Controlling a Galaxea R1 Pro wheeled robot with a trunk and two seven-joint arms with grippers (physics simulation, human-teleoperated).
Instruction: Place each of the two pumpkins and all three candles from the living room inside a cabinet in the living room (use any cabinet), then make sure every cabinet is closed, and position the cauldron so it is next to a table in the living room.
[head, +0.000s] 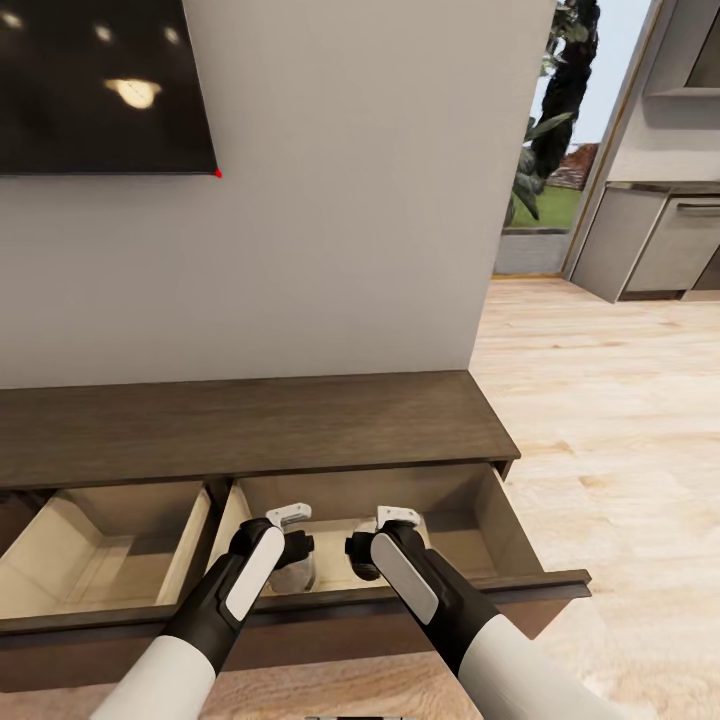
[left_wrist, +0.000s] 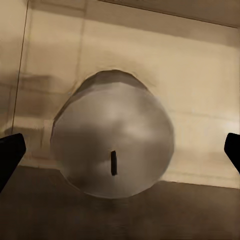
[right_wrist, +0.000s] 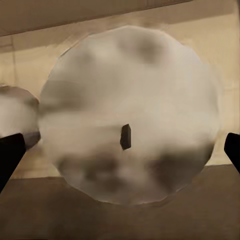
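Under my left pincer (left_wrist: 120, 150) I see a candle (left_wrist: 112, 140) standing upright on the pale floor of an open drawer (head: 480, 520) of the cabinet (head: 250, 425), its dark wick (left_wrist: 113, 163) facing my wrist camera; the pincer's tips sit spread wide at either side, apart from the wax. My right pincer (right_wrist: 120, 155) hangs over a second candle (right_wrist: 130, 115), also wick-up in the same drawer, tips likewise spread and not touching it, with the first candle's edge (right_wrist: 17, 115) just beside it. From the head camera, both pincers, left (head: 290, 535) and right (head: 385, 535), reach down side by side into that drawer, and a pale candle (head: 292, 572) peeks out below the left one. The drawer's dark front panel (head: 500, 600) is beneath my arms, which reach over it to the candles. Another open drawer (head: 100, 550) lies next to it on the cabinet's left. Above the cabinet hangs a dark screen (head: 100, 80) on the wall; past the cabinet's right end are wooden floor (head: 600, 400) and grey kitchen units (head: 660, 240).
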